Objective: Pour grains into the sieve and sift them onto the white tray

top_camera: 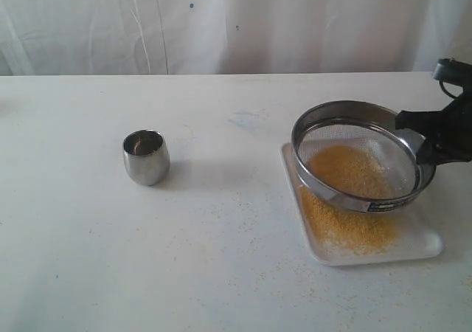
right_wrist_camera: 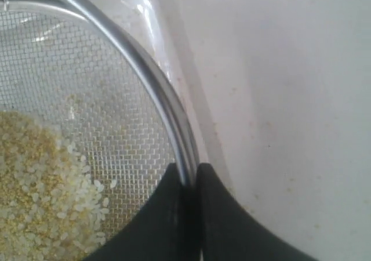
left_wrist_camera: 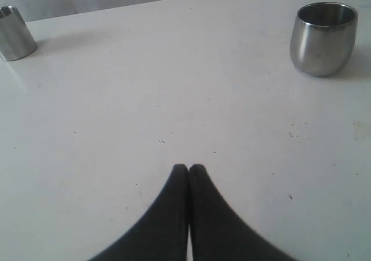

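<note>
Round mesh sieve [top_camera: 352, 199] holds fine golden grains [top_camera: 346, 170] over white tray [top_camera: 425, 244].

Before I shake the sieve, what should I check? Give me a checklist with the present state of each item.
1. Right tool clamped on the sieve rim: ok.
2. Sieve held over the white tray: ok, though tilted.
3. Grains sifted through: not ok, a pile lies on the mesh.
4. Spill contained: not ok, stray granules dot the table around the tray.
5. Left tool shut, empty, away from the sieve: ok.
6. Steel cup upright, well apart from the tray: ok.
</note>
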You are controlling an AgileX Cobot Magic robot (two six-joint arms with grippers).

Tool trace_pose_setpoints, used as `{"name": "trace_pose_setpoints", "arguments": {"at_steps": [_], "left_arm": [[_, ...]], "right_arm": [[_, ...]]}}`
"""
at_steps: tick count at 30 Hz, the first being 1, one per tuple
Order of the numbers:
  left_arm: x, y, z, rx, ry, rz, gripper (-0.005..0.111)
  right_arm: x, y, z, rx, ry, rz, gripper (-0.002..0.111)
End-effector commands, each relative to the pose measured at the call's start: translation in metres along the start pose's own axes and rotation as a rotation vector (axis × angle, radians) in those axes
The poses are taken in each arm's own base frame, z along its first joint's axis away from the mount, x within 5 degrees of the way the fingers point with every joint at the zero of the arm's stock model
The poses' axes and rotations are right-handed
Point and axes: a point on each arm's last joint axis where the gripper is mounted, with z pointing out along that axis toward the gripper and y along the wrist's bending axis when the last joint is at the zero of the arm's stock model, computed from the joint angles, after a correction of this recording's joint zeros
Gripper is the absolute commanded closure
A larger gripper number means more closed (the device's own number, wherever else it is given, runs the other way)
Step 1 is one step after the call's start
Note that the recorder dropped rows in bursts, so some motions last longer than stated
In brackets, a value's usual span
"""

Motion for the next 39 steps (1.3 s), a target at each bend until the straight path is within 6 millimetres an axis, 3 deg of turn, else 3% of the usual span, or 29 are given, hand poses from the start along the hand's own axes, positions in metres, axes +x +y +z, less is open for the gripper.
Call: {"name": "trace_pose_setpoints", "arguments": {"at_steps": [1,5,10,15,20,26,30,35,39], "left_arm": [[0.001,-0.001,0.000,0.008,0.002,-0.009,0.107],[0.001,-0.001,0.000,0.008,0.002,-0.009,0.107],[0.001,-0.001,0.000,0.008,0.002,-0.009,0.107],[0.001,-0.001,0.000,0.008,0.002,-0.009,0.107],[0.001,-0.001,0.000,0.008,0.002,-0.009,0.107],[0.001,-0.001,0.000,0.008,0.002,-0.009,0.107],[0.001,-0.001,0.000,0.008,0.002,-0.009,0.107],[0.001,-0.001,0.000,0.008,0.002,-0.009,0.107],[0.001,-0.001,0.000,0.008,0.002,-0.009,0.107]], "right_arm": [[-0.012,0.002,-0.007,-0.011,-0.109,0.047,0.108],[0.008,0.005,-0.006,-0.046,0.101,-0.001,0.108],[-0.012,0.002,-0.007,-0.016,-0.103,0.005,0.108],[0.006,0.005,-0.005,-0.052,0.075,0.012,0.108],[-0.010,0.001,-0.005,-0.013,-0.118,0.034,0.108],[0.007,0.004,-0.002,-0.047,0.050,0.027,0.108],[-0.006,0.001,-0.003,-0.014,-0.093,0.025,0.108],[0.009,0.003,0.000,-0.046,0.058,0.014,0.108],[-0.003,0.000,0.000,-0.011,-0.084,0.016,0.108]]}}
